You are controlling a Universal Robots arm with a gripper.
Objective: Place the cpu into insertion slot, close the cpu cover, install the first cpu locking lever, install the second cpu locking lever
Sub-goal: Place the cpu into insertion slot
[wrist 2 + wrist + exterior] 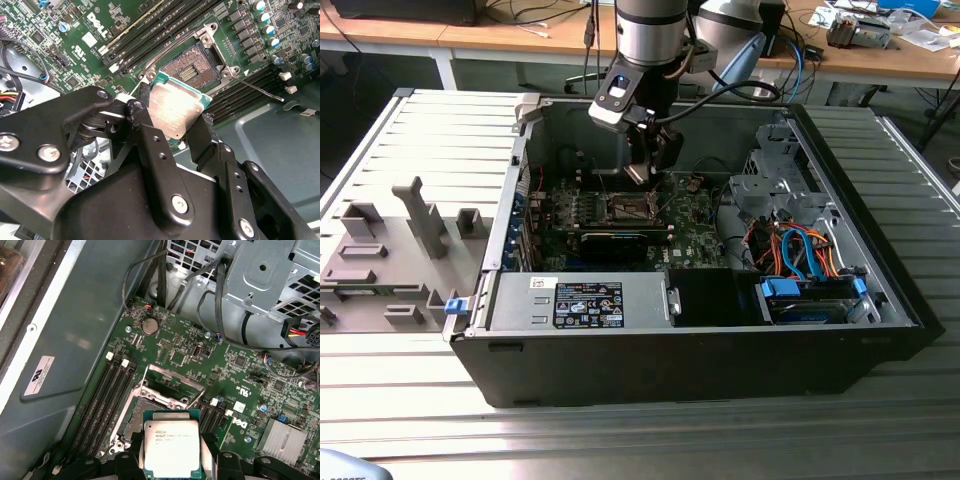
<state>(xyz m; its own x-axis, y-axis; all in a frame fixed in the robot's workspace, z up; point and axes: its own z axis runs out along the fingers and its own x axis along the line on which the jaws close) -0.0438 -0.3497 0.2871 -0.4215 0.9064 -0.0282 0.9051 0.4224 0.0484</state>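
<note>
Where black claw point(172, 127) pinches, cpu point(175, 106) gleams — square.

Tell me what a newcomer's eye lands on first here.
The silver-topped cpu, pinched in the black claw, hangs over the green circuit board. Close by sits the insertion slot, empty, its pins bare. In the exterior view, the arm reaches down into an open computer case on a ribbed metal table.

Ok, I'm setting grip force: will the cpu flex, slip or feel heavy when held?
Probably stiff: the cpu is a flat metal-topped square, gripped by its edges in the hand with no bend showing. Possibly slippery: its top looks smooth and glossy. Likely light, being so thin.
</note>
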